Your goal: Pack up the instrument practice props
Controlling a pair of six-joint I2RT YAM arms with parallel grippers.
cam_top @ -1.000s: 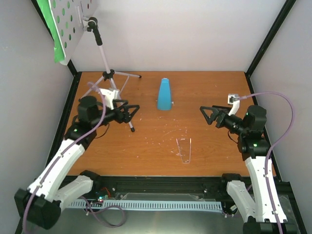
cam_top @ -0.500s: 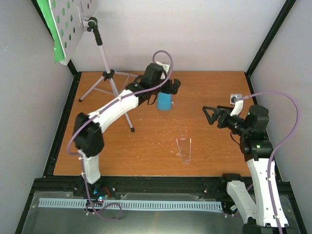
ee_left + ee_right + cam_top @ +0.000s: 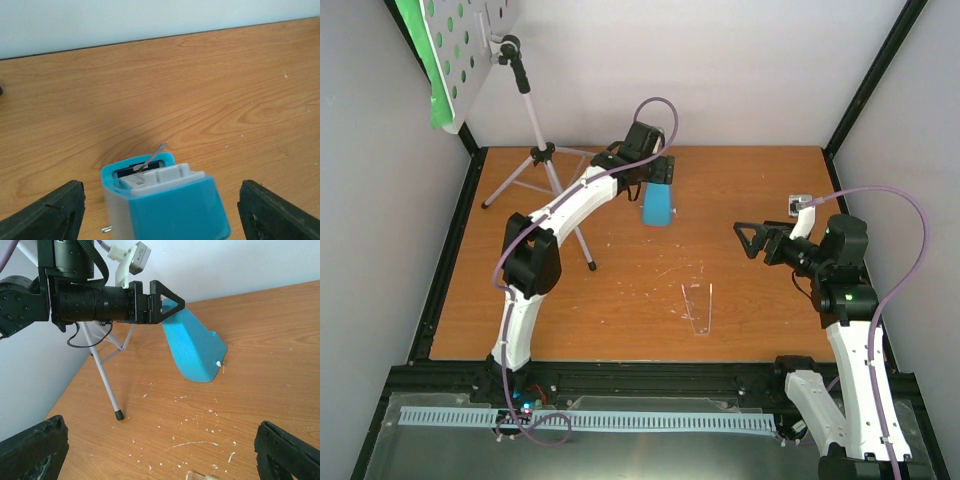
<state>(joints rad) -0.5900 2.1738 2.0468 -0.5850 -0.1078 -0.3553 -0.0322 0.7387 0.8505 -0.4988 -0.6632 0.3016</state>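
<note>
The small blue pyramid metronome [image 3: 658, 206] stands upright at the back middle of the table. My left gripper [image 3: 656, 170] hangs over its top, open. In the left wrist view the metronome's top [image 3: 167, 200] sits between the two black fingers [image 3: 47, 215], with a gap on each side. The silver tripod music stand [image 3: 532, 110] stands at the back left. Its grey perforated tray [image 3: 470, 45] holds a green page [image 3: 420, 45]. My right gripper [image 3: 752, 240] hovers open over the right side, empty, facing the metronome [image 3: 192, 347].
A clear plastic piece [image 3: 697, 306] lies flat on the wooden table [image 3: 620, 310], near the front middle. One rubber-tipped stand leg [image 3: 106, 377] reaches toward the table's centre, left of the metronome. White walls close in the back and both sides.
My left arm swung from the near left of the table out to the metronome and settled over its top, its jaws narrowing slightly. The right arm barely moved.
</note>
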